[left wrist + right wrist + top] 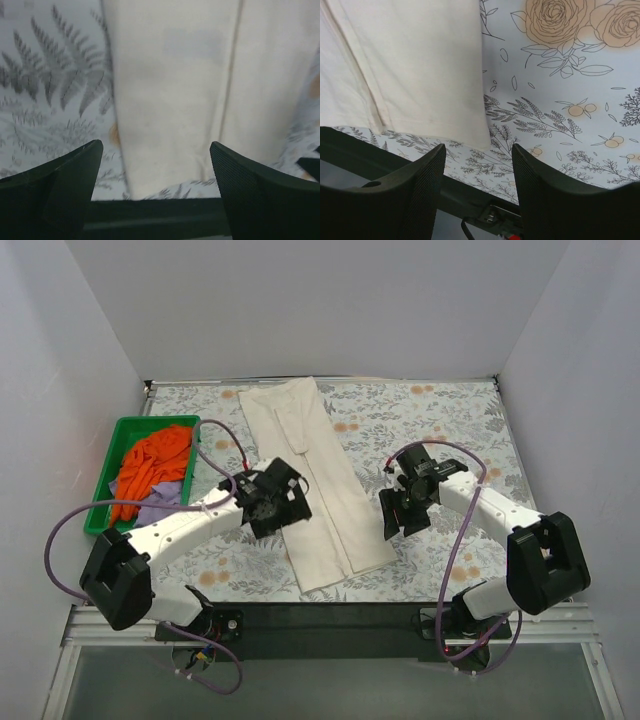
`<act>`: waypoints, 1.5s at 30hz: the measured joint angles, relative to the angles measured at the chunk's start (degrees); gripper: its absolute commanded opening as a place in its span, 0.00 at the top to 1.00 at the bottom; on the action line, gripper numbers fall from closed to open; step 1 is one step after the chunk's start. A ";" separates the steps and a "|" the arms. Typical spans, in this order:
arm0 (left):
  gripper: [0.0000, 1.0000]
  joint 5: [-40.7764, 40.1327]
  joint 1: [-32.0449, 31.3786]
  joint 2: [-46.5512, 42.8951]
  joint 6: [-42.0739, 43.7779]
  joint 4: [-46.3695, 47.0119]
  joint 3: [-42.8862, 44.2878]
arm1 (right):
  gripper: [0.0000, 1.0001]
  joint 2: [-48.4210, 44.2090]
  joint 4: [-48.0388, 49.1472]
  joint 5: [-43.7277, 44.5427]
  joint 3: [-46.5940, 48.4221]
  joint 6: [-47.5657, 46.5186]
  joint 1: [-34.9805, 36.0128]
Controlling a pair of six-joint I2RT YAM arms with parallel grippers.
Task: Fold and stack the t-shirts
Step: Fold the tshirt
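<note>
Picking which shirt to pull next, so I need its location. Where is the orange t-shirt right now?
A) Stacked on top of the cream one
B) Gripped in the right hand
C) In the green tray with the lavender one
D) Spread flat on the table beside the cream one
C: the orange t-shirt lies bunched inside the green tray, with the lavender t-shirt showing at its near side and the cream t-shirt lying well apart.

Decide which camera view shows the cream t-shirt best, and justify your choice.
The top external view: it shows the cream t-shirt end to end, folded lengthwise into a long strip. The left wrist view shows only its near end; the right wrist view only one near corner.
</note>
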 measured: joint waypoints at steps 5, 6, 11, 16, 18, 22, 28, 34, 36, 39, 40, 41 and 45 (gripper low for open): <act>0.20 2.29 -11.82 -1.27 -11.02 -5.11 -9.44 | 0.50 -1.18 1.88 -0.42 -4.35 0.00 -1.05; 0.21 2.75 -13.60 -1.27 -12.35 -5.55 -10.27 | 0.50 -1.42 2.32 -0.61 -5.29 0.00 -1.07; 0.27 3.39 -18.08 -1.86 -15.98 -5.92 -13.22 | 0.51 -2.36 4.57 -1.99 -9.38 0.11 -1.11; 0.32 3.63 -20.37 -3.45 -17.25 -4.13 -16.98 | 0.52 -3.82 7.96 -2.40 -11.74 1.14 -1.11; 0.37 3.67 -20.72 -3.23 -17.49 -3.15 -17.35 | 0.53 -3.87 9.01 -2.38 -12.31 1.31 -1.11; 0.42 3.63 -21.03 -2.05 -17.75 -1.25 -17.40 | 0.54 -3.85 10.19 -2.14 -12.83 1.36 -1.11; 0.48 3.67 -21.07 0.07 -17.94 1.51 -17.46 | 0.57 -3.41 11.58 -2.19 -13.94 1.36 -1.11; 0.55 4.35 -21.16 1.88 -18.14 3.08 -17.44 | 0.59 -2.97 12.31 -3.78 -14.58 1.55 -1.16; 0.57 4.90 -21.35 2.10 -18.16 3.48 -17.44 | 0.60 -2.97 12.70 -4.35 -14.82 1.60 -1.16; 0.59 5.79 -21.59 2.58 -18.16 4.13 -17.27 | 0.60 -2.99 13.11 -5.27 -15.19 1.86 -1.18; 0.59 6.03 -21.70 2.86 -18.16 4.22 -17.09 | 0.60 -3.04 13.20 -5.51 -15.28 1.95 -1.18; 0.60 6.32 -21.77 3.19 -18.16 4.26 -16.83 | 0.62 -3.06 13.27 -5.84 -15.37 1.99 -1.16; 0.65 7.06 -21.90 3.98 -18.16 4.42 -16.33 | 0.68 -3.08 13.42 -6.49 -15.78 2.16 -1.18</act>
